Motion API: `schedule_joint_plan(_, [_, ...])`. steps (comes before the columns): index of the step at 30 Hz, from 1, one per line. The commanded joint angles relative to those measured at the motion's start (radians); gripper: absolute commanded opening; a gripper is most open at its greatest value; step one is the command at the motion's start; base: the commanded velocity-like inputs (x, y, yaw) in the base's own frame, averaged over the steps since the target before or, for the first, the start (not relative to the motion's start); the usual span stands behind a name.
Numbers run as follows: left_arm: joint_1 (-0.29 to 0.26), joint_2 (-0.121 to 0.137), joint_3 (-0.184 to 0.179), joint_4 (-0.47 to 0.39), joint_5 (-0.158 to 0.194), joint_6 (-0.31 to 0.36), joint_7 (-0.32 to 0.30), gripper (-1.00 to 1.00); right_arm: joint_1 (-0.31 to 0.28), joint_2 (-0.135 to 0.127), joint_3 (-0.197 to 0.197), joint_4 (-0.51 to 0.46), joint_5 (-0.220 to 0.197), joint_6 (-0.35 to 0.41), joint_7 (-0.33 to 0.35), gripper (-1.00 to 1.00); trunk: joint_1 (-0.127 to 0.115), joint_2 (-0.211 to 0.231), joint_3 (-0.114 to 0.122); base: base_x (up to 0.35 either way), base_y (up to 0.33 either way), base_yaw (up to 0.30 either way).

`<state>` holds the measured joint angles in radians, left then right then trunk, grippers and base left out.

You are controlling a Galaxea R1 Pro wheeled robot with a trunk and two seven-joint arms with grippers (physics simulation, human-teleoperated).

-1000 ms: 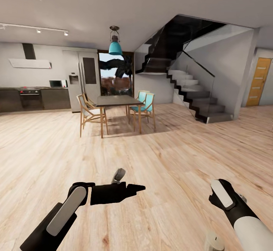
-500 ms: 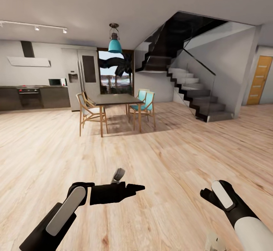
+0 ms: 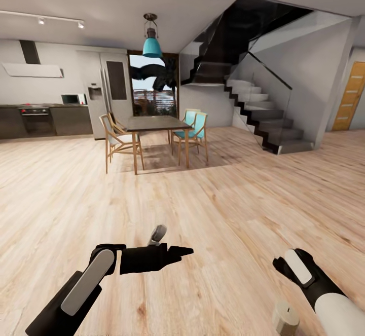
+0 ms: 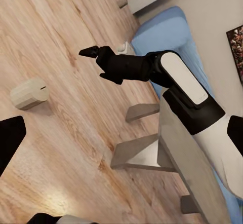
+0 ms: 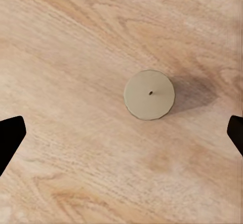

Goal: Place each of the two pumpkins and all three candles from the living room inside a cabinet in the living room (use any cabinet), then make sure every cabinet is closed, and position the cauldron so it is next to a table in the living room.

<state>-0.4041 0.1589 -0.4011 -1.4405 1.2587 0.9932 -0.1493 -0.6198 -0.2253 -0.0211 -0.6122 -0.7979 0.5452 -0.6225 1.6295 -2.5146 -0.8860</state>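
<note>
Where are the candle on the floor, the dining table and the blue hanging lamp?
candle [image 5: 150, 95]: right wrist view, on its round top, beside the wick.
dining table [image 3: 157, 123]: head view, on its dark top.
hanging lamp [image 3: 151, 47]: head view, on its teal shade.

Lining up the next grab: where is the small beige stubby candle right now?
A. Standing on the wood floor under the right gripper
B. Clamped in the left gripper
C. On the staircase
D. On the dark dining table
A: the small beige stubby candle stands upright on the wood floor, below the open right gripper fingertips, untouched.
</note>
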Motion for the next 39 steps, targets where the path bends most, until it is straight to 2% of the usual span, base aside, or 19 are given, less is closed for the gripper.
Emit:
schedule_joint_plan(1, [-0.001, 0.001, -0.001, 0.0, -0.009, 0.001, -0.01, 1.0, -0.001, 0.0, 0.0, -0.001, 0.0, 0.002, -0.007, 1.0, 0.0, -0.001, -0.005, 0.0, 0.0, 0.0])
schedule_joint_plan(7, [-0.001, 0.001, -0.001, 0.002, -0.009, 0.001, -0.01, 1.0, -0.001, 0.0, 0.0, 0.003, 0.016, -0.001, 0.0, 1.0, 0.003, -0.002, -0.028, 0.0, 0.0, 0.0])
schedule_joint_plan(36, [-0.001, 0.0, -0.001, 0.003, -0.009, 0.001, -0.01, 1.0, -0.001, 0.001, 0.0, 0.003, 0.017, -0.002, 0.007, 1.0, 0.016, -0.009, -0.14, 0.0, 0.0, 0.0])
schedule_joint_plan(39, [-0.001, 0.0, -0.001, 0.003, -0.009, 0.001, -0.01, 1.0, -0.001, 0.001, 0.0, 0.002, 0.018, -0.002, 0.007, 1.0, 0.016, -0.009, -0.14, 0.0, 0.0, 0.0])
